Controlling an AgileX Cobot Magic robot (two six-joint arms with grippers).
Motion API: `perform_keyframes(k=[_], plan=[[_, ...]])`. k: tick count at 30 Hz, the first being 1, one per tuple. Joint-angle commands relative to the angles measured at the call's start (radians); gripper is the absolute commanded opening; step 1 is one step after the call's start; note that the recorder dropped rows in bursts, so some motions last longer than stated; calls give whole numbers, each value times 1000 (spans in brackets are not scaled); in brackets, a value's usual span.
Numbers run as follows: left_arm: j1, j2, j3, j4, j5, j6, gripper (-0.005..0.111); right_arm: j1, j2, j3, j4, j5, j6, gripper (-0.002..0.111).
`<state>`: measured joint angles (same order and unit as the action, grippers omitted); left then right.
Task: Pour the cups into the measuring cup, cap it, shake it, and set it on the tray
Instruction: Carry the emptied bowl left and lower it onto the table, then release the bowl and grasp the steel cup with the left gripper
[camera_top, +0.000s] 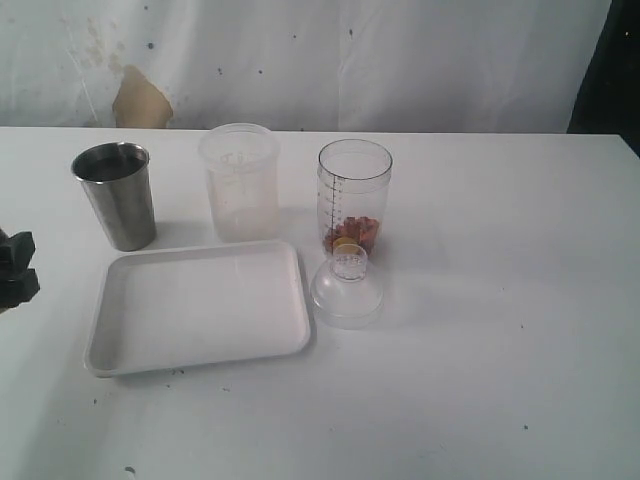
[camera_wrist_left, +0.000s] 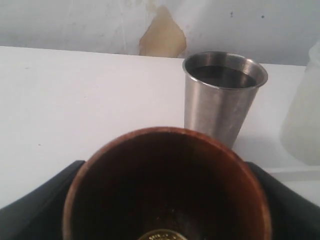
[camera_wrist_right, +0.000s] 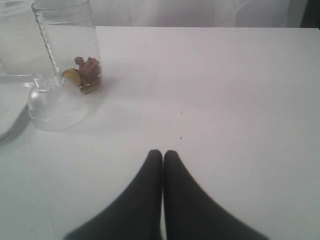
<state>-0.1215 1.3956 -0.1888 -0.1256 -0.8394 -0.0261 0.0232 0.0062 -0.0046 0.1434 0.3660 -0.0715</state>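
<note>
The left gripper (camera_top: 14, 268) is showing only at the far left edge of the exterior view. In its wrist view its black fingers (camera_wrist_left: 292, 197) are pressing on either side of the wooden cup (camera_wrist_left: 165, 190), which is opening toward that camera. Something small and gold-coloured is lying at the cup's bottom, and the rest of the inside is too dark to read.

Just beyond the cup the steel tumbler (camera_top: 116, 196) is standing upright, its contents impossible to tell. Further right the frosted cup (camera_top: 240, 182) is standing, and right of that the measuring cup (camera_top: 353, 198), upright and uncapped, off the far right corner of the tray (camera_top: 130, 350). Brown and yellow pieces (camera_wrist_right: 86, 72) are lying at its bottom. A clear domed lid (camera_top: 347, 292) is resting just in front of it; whether they are touching cannot be told.

The target is therefore lying well to the right of the loaded hand, with its long axis vertical and its rim lower in view than the frosted cup's. Any pour is likely calling for a high sweep rightward past the tumbler and the frosted cup.

The right gripper (camera_wrist_right: 162, 159) is hanging over bare table (camera_wrist_right: 240, 100), its fingers pressed together on nothing. The measuring cup and lid are lying ahead of it, so it looks better placed for capping.
</note>
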Motion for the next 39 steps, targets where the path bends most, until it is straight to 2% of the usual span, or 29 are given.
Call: perform_keyframes(k=[1,9,19,23,27,30,35,39], plan=[[0,70,4,-14,-53,2,0,6,-6,5,-3,-8,0,0],[0,219,4,-14,-171,1,0,6,-6,5,-3,-8,21,0],[0,286,4,-82,-101,-31,1,6,-6,5,-3,-8,66,0],[0,305,4,-82,-101,-48,18,6,-6,5,-3,-8,66,0],[0,319,4,-82,-101,-51,52,6,-6,5,-3,-8,66,0],[0,319,4,-82,-94,-51,71,6,-6,5,-3,-8,66,0],[0,319,4,-82,-79,-51,92,6,-6,5,-3,-8,66,0],[0,313,4,-82,-47,-48,100,6,-6,5,-3,-8,66,0]])
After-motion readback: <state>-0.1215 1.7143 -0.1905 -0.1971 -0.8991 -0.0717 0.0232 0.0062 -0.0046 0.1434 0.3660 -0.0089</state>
